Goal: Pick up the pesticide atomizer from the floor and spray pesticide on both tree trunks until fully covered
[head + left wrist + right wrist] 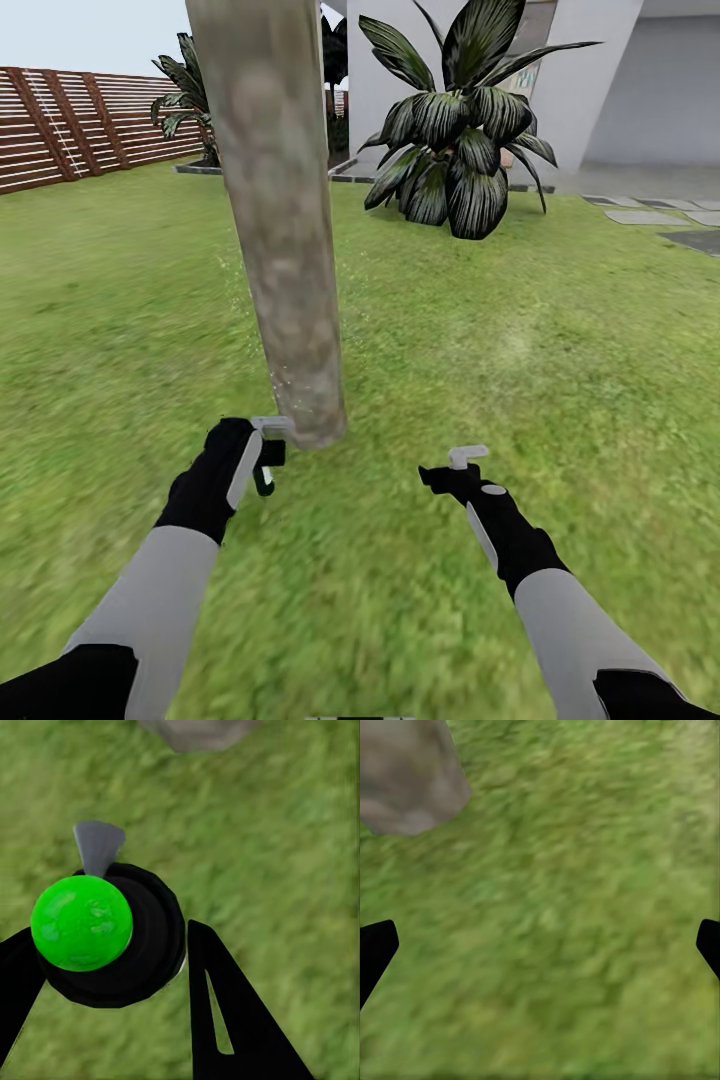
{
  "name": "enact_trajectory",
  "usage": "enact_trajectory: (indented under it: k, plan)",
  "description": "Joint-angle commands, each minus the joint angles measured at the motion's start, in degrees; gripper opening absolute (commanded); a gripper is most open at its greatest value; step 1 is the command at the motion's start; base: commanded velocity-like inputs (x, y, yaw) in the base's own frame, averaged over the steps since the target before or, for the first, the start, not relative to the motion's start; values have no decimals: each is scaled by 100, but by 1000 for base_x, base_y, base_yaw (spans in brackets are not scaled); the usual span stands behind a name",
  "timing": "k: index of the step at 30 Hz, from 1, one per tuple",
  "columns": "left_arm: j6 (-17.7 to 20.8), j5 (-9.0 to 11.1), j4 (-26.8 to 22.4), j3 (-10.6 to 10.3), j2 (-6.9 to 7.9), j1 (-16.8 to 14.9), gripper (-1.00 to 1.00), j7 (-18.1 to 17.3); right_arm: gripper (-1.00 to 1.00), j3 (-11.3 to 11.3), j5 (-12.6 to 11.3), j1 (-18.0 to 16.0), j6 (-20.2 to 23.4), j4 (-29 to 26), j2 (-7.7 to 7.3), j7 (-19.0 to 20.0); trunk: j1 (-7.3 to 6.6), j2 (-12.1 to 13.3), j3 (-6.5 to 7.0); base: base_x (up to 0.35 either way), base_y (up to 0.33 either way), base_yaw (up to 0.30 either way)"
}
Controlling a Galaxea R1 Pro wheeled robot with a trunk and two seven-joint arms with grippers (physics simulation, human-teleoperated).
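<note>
Your left gripper (pixel 268 452) is clamped on the atomizer (pixel 112 934) almost touching the trunk (pixel 280 230), right gripper (pixel 455 470) spread empty, so you'll probably bump bark or miss higher up.

The small black pesticide atomizer (pixel 124 945), round-bodied with a bright green ball top and a grey nozzle tab, sits clamped between the black fingers (pixel 232 1020) of the left hand (pixel 262 455). Its nozzle points toward the thick mottled beige-grey tree trunk (pixel 285 250), which rises straight from the green lawn (pixel 500 350) just ahead of that hand, leaning slightly.
</note>
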Motion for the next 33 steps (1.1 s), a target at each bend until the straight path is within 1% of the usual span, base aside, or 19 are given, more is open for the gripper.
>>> enact_trajectory:
  k: [1, 4, 6, 9, 11, 12, 17, 20, 25, 29, 32, 33]
  plan:
    - [34, 55, -64, 5, 13, -43, -100, 44, 100, -30, 59, -1, 30, -18, 3, 43, -1, -2, -5, 0, 0, 0]
    - [43, 59, -185, 7, 22, -95, -100, 46, 100, -30, 59, -1, 30, -22, 1, 43, -1, -2, -5, 0, 0, 0]
    - [46, 64, -416, 7, 23, -142, -100, 45, 100, -30, 59, -1, 30, -16, 0, 43, -1, -2, -5, 0, 0, 0]
    - [87, 57, -541, 7, 23, -426, -100, 52, 100, -32, 59, -1, 31, -8, 0, 43, -1, -2, -5, 0, 0, 0]
    - [110, 56, -471, 7, 20, -653, -100, 53, 100, -31, 59, -1, 30, 0, 0, 43, -1, -2, -5, 0, 0, 0]
    - [112, 56, -436, 7, 17, -716, -100, 53, 100, -31, 59, -2, 30, 2, 5, 43, -1, -2, -5, 0, 0, 0]
    - [108, 55, -454, -12, 8, -747, -100, 63, 100, -30, 59, -1, 30, 3, 0, 43, -1, -2, -5, -11, 0, 0]
    - [106, 52, -521, -18, 13, -751, -100, 69, 100, -30, 59, -1, 30, 3, 0, 43, -1, -2, -5, -214, 0, 0]
    - [111, 50, -522, -14, 18, -804, -100, 70, 100, -32, 59, -3, 30, 3, 0, 43, -1, -2, -5, -33, 0, 0]
    - [114, 67, -264, 4, 21, -1285, -100, 67, 100, -36, 59, -4, 30, 3, 0, 43, -1, -2, -5, 0, 0, 0]
    - [114, 73, -101, 7, 23, -1593, -100, 64, 100, -39, 59, -2, 30, 3, 0, 43, -1, -2, -5, 0, 0, 0]
    - [114, 73, -44, 7, 23, -1652, -100, 65, 100, -39, 59, -2, 30, 3, 0, 43, -1, -2, -5, 0, 0, 0]
